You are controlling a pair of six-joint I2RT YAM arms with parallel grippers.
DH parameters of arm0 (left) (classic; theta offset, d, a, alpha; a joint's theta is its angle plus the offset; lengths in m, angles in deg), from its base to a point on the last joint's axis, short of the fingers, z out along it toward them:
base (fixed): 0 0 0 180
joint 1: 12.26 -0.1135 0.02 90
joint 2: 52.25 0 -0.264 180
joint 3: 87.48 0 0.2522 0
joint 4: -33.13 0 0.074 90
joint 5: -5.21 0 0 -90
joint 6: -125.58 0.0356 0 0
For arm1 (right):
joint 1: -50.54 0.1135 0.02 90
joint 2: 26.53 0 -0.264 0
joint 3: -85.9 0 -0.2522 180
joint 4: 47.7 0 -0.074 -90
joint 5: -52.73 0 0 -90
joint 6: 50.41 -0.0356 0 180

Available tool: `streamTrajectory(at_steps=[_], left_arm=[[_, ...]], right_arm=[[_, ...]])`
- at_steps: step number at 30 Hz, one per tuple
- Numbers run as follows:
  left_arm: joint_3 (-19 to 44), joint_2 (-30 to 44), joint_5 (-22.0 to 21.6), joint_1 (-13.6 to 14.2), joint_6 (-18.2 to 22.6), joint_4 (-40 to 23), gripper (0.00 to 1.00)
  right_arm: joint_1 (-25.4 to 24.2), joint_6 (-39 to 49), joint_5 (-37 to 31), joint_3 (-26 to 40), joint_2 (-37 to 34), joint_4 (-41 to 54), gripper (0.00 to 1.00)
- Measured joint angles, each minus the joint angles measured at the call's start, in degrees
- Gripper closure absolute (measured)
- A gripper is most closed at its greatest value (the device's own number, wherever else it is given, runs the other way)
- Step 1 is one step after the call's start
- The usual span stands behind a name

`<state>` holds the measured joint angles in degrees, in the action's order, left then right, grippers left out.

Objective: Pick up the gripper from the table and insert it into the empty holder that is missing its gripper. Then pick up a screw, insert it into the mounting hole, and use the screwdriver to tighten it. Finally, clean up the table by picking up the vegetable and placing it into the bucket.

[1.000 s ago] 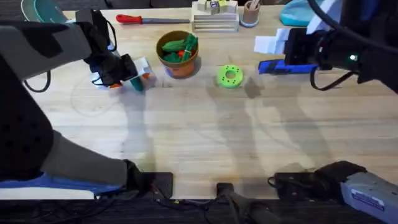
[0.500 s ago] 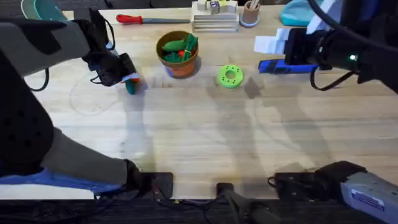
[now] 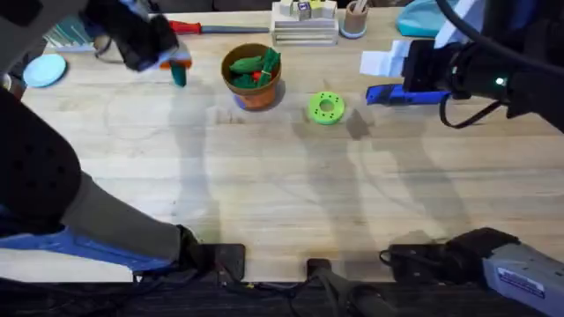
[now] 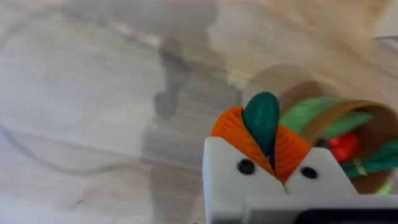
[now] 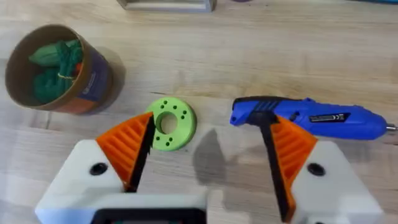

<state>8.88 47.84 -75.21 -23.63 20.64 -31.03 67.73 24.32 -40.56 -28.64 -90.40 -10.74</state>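
My left gripper (image 4: pixel 261 129) is shut on the dark green vegetable (image 4: pixel 261 111), pinched between its orange pads. In the overhead view the vegetable (image 3: pixel 179 74) hangs raised, left of the orange-brown bucket (image 3: pixel 254 77) and apart from it. The bucket (image 4: pixel 357 134) holds green and red toy items. My right gripper (image 5: pixel 208 134) is open above the table, with the blue screwdriver (image 5: pixel 311 118) lying on the wood just past one finger. The screwdriver (image 3: pixel 398 94) lies at the right of the table. The loose gripper, the holder and the screw are out of view.
A bright green disc with holes (image 3: pixel 326 107) lies between the bucket and the screwdriver. A red-handled hand tool (image 3: pixel 198 28), a stack of pale blocks (image 3: pixel 304 22) and a cup with sticks (image 3: pixel 355 18) line the far edge. A blue plate (image 3: pixel 44 69) sits far left.
My left gripper has risen and swung toward the far left of the table, carrying the vegetable with it. The right arm has not moved.
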Motion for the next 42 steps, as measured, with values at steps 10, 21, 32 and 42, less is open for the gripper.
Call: streamTrajectory(at_steps=[10, 21, 32, 42], left_arm=[[4.14, -0.03, 6.36, 11.47, 6.13, -1.0, 0.977], [4.14, 0.04, 4.16, 17.29, 9.33, -0.62, 0.264], [4.17, 0.04, 3.83, 17.12, 10.79, -1.6, 0.008], [9.16, -5.46, 3.17, 18.06, 15.59, -13.51, 0.008]], right_arm=[[0.0, -0.17, -0.02, 0.0, 0.0, -0.02, 0.01], [0.0, -0.17, -0.02, 0.0, 0.0, -0.02, 0.009], [0.0, -0.08, -0.02, 0.02, 0.0, 3.28, 0.008], [0.0, 4.77, 0.17, 2.23, 4.84, 14.36, 0.009]])
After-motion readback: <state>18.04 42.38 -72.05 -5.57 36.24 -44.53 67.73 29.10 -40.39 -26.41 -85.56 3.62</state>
